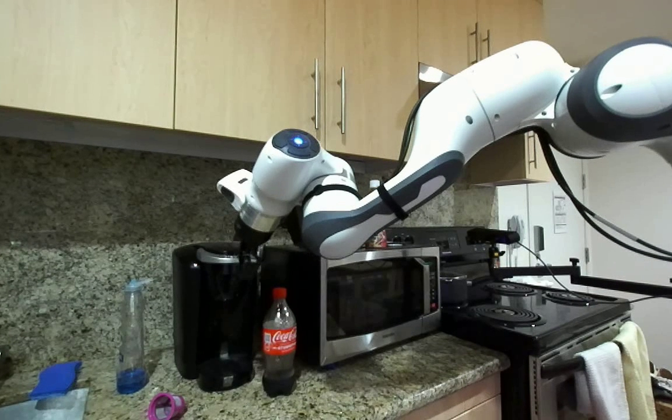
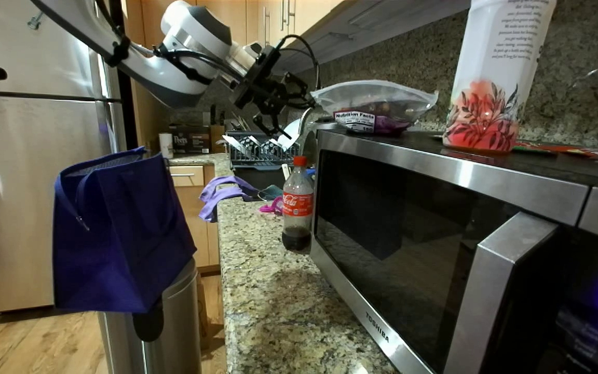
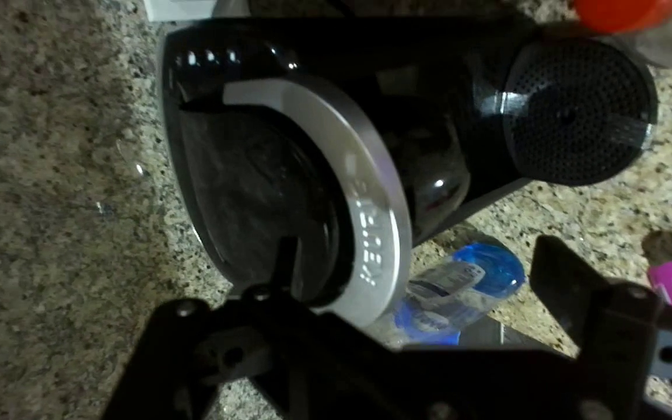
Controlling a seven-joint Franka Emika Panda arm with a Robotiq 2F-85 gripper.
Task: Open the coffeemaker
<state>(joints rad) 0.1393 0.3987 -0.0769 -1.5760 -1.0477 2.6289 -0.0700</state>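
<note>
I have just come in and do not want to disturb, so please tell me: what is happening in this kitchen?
A robot arm reaches over the black coffeemaker, apparently to open it. Its tool is open near the silver handle on top, with nothing visibly gripped. The lid looks closed at this moment. A cola bottle stands beside the machine.

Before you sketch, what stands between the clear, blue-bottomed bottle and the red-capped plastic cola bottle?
The boxy black coffeemaker stands there, in an exterior view.
</note>
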